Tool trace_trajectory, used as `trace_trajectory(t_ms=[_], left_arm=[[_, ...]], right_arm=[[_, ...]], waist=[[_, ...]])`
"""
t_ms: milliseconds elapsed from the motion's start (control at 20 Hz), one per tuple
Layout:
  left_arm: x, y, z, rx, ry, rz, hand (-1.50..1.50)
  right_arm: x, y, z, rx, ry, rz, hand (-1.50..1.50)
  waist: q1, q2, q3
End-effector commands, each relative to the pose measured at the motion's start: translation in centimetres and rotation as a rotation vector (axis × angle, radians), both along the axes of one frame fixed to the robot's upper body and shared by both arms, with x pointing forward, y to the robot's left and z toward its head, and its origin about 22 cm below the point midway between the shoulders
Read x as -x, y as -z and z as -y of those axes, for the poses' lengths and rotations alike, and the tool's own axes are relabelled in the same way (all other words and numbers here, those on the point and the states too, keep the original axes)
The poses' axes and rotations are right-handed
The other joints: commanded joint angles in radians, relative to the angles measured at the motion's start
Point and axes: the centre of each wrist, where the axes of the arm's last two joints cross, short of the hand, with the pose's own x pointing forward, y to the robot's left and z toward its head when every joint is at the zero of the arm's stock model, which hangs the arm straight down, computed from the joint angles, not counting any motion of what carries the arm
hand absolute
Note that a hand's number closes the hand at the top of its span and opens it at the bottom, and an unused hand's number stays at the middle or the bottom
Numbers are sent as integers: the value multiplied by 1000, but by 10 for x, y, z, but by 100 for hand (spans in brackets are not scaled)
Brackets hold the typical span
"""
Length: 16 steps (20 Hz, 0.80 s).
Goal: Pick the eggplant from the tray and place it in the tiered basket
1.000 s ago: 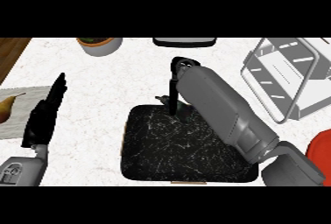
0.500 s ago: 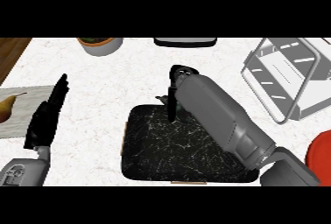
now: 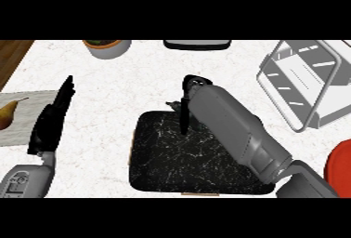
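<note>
Currently the right robot hand (image 3: 192, 93) hangs over the rear edge of the tray (image 3: 161, 162), near the middle of the desk (image 3: 130, 79). Its grey forearm (image 3: 233, 132) crosses the tray diagonally from the lower right and covers the tray's right side and rear right corner. Whether this robot hand is clenched, released or grasping cannot be told from the head view. The eggplant shows just left of the hand's fingers, at the tray's rear edge; hand and forearm hide the tray area beneath them.

The left robot hand (image 3: 51, 121) rests released near the left edge, straight and pointing up, well apart from the tray. Just beside it on the left lies a mat (image 3: 21, 135) carrying a pear (image 3: 7, 116).

The basket (image 3: 308, 83) stands at the upper right, tilted in the view, well apart from the tray's right edge. Open desk surface lies between the tray's rear edge and the basket, and between the tray's left edge and the left robot hand.

Along the far edge stand a pot (image 3: 106, 46) and a dark item (image 3: 197, 44). A red plate (image 3: 341, 162) shows at the right edge, below the basket.
</note>
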Motion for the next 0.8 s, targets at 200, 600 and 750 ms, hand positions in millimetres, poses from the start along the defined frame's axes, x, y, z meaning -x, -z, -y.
trace_trajectory(t_ms=[200,600,750], left_arm=[[0,-2,-4,-9,16,-10,0],[-6,-2,0,-14,24,5,0],[2,-3,-12,-1,3,11,0]], right_arm=[[10,32,9,4,39,-61,-150],[18,53,15,12,-24,-208,150],[21,47,4,38,-206,-167,150]], waist=[[10,3,0],[18,5,0],[24,5,0]])
